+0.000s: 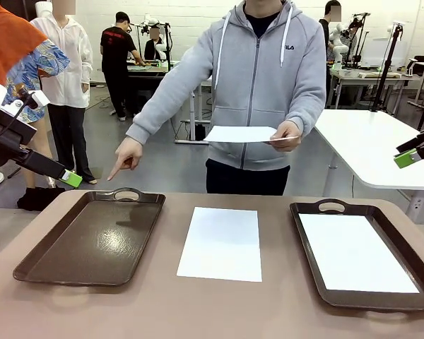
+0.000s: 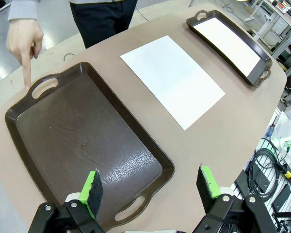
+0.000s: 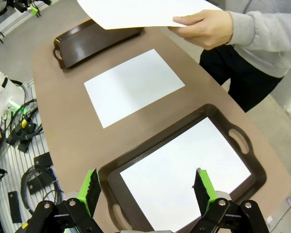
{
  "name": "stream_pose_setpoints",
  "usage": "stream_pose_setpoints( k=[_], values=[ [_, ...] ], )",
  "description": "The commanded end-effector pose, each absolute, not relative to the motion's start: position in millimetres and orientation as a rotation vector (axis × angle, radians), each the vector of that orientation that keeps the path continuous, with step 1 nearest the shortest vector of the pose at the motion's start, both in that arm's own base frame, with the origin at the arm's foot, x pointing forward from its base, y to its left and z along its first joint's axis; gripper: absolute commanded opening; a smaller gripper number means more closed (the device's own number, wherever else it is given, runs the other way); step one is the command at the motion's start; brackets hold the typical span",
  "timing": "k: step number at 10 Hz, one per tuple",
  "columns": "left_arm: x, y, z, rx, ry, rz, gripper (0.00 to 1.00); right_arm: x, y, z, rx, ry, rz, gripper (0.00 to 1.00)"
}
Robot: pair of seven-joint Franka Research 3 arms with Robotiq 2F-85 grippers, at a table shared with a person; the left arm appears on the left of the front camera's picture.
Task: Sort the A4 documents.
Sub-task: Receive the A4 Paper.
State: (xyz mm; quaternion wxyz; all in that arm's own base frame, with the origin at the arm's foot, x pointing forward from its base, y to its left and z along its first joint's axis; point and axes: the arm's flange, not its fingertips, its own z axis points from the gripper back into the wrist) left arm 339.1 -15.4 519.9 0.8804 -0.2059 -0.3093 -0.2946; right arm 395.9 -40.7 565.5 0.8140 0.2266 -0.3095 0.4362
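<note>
So one A4 sheet (image 1: 221,244) lies flat on the table (image 1: 198,311) between the left tray (image 1: 92,240) and the right tray (image 1: 374,301), touching neither. A second sheet (image 1: 353,253) sits inside the right tray, and a third sheet (image 1: 240,133) is up in the air, pinched at its edge by the person's hand (image 1: 288,134). Their other hand (image 1: 127,154) points a finger down at the left tray's far handle. Left gripper (image 2: 152,184) hangs over that tray's near end and right gripper (image 3: 147,187) over the right tray's, both spread wide with nothing in them.

The left gripper (image 2: 151,183) and right gripper (image 3: 147,185) are black with green pads (image 2: 93,187); the person (image 1: 258,152) wears a grey zip hoodie (image 1: 254,78) with white drawstrings (image 1: 219,49)
</note>
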Motion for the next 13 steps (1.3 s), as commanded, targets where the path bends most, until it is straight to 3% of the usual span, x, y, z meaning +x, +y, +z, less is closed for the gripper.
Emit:
stream_pose_setpoints(
  k=[1,13],
  values=[
    [339.8,-14.1,518.6,-0.444,-0.646,-0.625,1.0,395.8,-40.7,565.2,0.484,-0.659,0.928,1.0],
    [339.8,-14.1,518.6,-0.444,-0.646,-0.625,1.0,395.8,-40.7,565.2,0.484,-0.659,0.928,1.0]
  ],
)
